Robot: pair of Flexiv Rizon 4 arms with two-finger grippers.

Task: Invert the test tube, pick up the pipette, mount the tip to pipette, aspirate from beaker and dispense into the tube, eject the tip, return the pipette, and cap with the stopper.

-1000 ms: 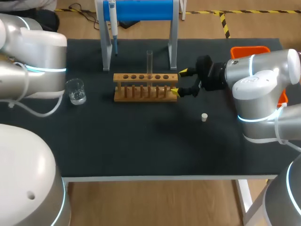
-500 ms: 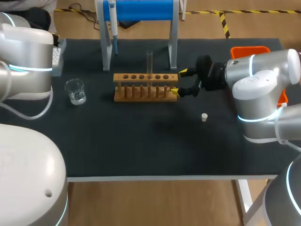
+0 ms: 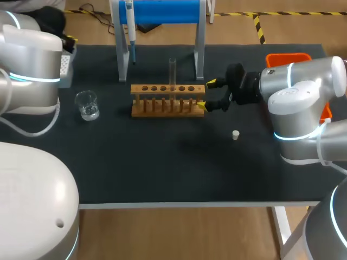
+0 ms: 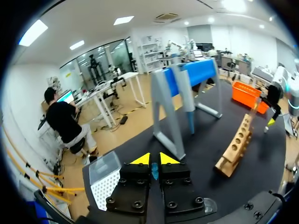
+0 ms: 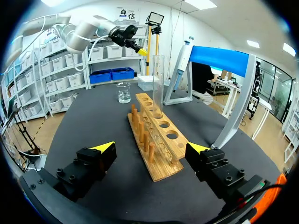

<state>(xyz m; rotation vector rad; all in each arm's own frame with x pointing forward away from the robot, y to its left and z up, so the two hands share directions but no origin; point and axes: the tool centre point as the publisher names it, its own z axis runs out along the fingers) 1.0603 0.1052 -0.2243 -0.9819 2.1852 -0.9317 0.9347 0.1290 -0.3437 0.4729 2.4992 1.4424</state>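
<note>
Right gripper (image 3: 205,93) spread wide at the wooden rack's (image 3: 168,88) three-o'clock end — test tube (image 3: 172,70) upright in it; left gripper (image 4: 152,158) fingers closed on a small blue object.

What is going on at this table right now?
The right end effector stands open around the right end of the light wooden tube rack, near the middle of which a clear glass test tube stands upright. The left end effector, closed on a small blue object, is beside the white perforated tip box. The white and blue pipette hangs on the blue-topped grey stand.
</note>
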